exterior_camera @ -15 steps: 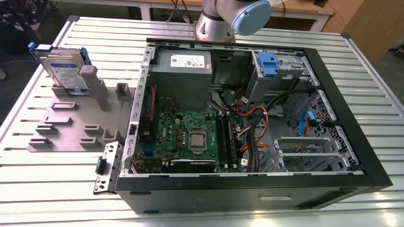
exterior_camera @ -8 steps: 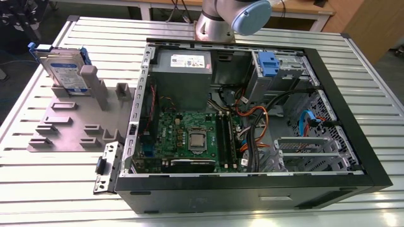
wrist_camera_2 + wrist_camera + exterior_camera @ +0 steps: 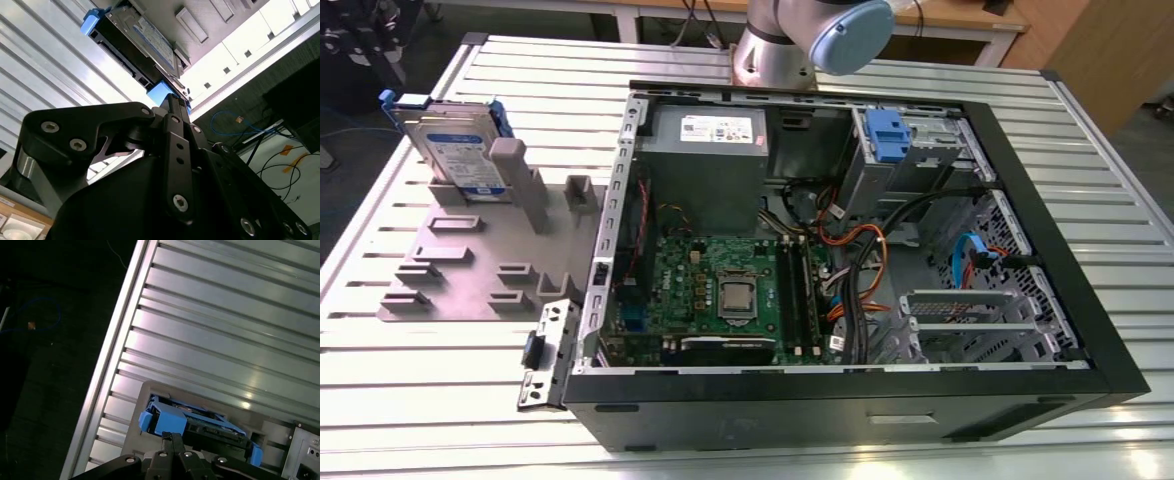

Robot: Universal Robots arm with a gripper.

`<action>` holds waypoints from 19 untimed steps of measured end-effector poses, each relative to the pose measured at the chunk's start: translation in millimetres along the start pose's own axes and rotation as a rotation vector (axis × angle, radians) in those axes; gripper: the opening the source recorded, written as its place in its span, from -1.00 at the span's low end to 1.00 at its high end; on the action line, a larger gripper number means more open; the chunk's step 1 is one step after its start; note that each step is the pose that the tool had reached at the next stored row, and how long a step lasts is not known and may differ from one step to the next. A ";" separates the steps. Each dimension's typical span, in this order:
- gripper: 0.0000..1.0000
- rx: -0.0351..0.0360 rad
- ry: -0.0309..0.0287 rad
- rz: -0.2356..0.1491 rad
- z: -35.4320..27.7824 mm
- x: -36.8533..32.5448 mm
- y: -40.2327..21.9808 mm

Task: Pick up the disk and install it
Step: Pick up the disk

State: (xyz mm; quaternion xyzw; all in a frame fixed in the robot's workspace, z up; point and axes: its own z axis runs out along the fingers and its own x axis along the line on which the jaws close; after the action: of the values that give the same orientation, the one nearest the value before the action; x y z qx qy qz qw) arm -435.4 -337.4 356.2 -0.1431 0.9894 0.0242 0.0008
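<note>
Standing on its edge at the exterior view's left, the disk [image 3: 454, 150] sits in a slot at the far end of the grey holder [image 3: 467, 270], its blue frame showing along the top. The holder lies flat on the ribbed metal table [image 3: 400, 390], just beside the open computer case [image 3: 854, 405]. Inside the case, the green circuit board [image 3: 720, 290] lies near the middle, and another blue-tabbed drive frame [image 3: 887, 135] sits toward the far right corner. The arm [image 3: 807, 40] rises behind the case. In the first wrist view, the gripper [image 3: 172, 436] has its fingers drawn together with nothing between them, and the disk's blue end tab shows just past the tips.
</note>
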 end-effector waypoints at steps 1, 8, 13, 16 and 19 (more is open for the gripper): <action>-0.79 0.0000 0.0000 0.000 0.0 0.0 0.0; -0.79 -0.0001 0.0004 -0.011 0.0 0.0 0.0; -0.79 -0.0005 0.0028 -0.061 0.0 0.0 0.0; -0.79 -0.0009 0.0049 -0.105 0.0 0.0 0.0; -0.79 -0.0013 0.0072 -0.151 0.0 0.0 0.0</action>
State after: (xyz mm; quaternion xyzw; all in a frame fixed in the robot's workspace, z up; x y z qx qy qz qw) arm -435.4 -337.4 356.2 -0.2173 0.9758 0.0242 -0.0010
